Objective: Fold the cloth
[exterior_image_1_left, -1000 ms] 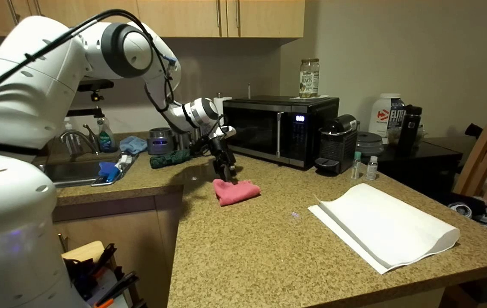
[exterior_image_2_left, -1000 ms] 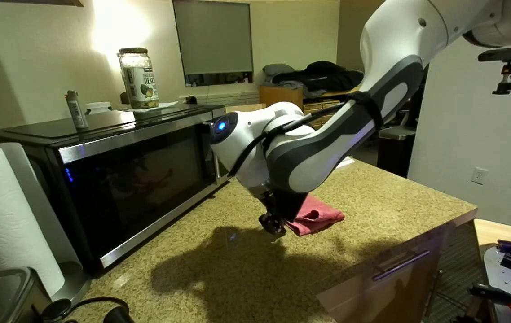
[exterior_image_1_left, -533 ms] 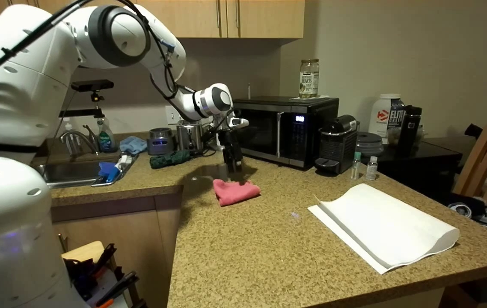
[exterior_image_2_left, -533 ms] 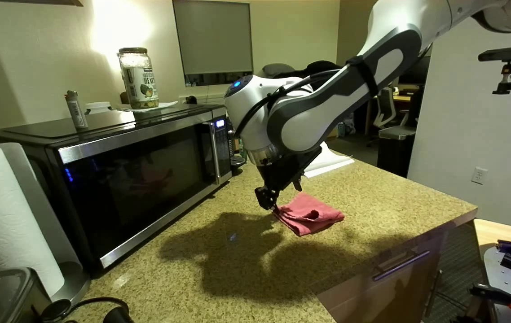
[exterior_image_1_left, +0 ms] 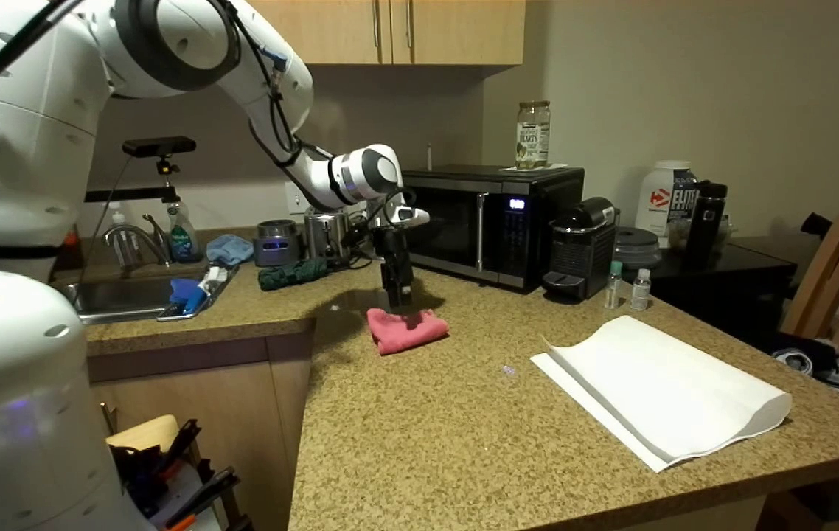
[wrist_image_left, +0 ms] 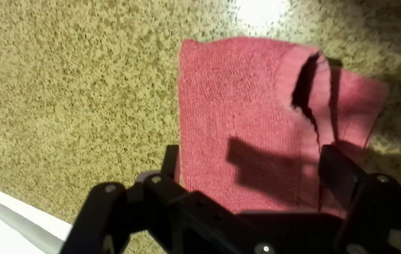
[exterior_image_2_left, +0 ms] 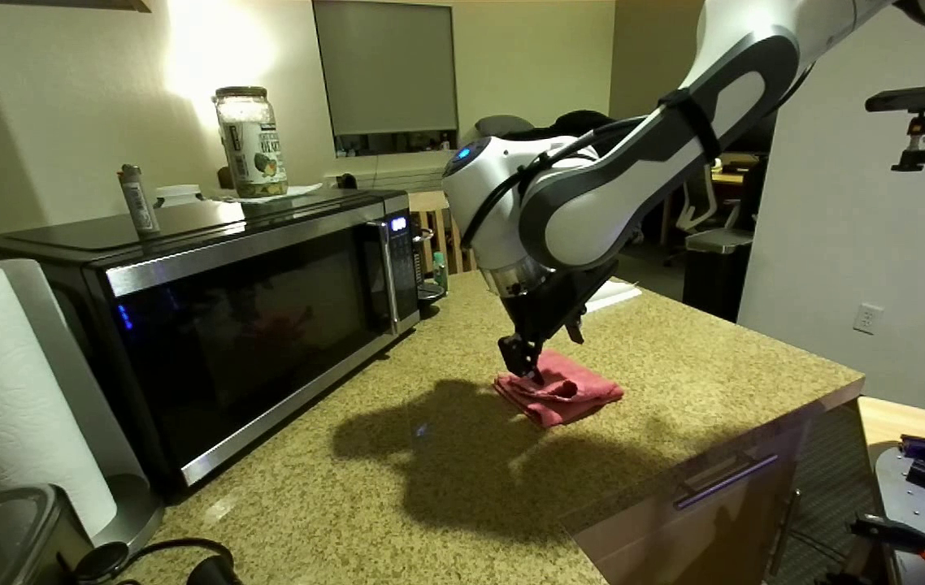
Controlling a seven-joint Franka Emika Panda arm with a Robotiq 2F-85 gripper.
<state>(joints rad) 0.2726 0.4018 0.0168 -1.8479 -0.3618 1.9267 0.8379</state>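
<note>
Cloth [wrist_image_left: 232, 98] is lying layered on the worktop [wrist_image_left: 80, 88], a white sheet [wrist_image_left: 24, 224] showing at eight o'clock in the wrist view; the pincer [wrist_image_left: 251, 158] is gaping above, possibly touching.

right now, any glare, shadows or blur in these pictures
In the wrist view, white glare on the counter at the picture's top edge, a dark shadow over the lower part of the cloth, and the jaws, standing apart, slightly soft; in an exterior view, the wall blown out above the jar and a broad shadow on the counter beside the cloth.
</note>
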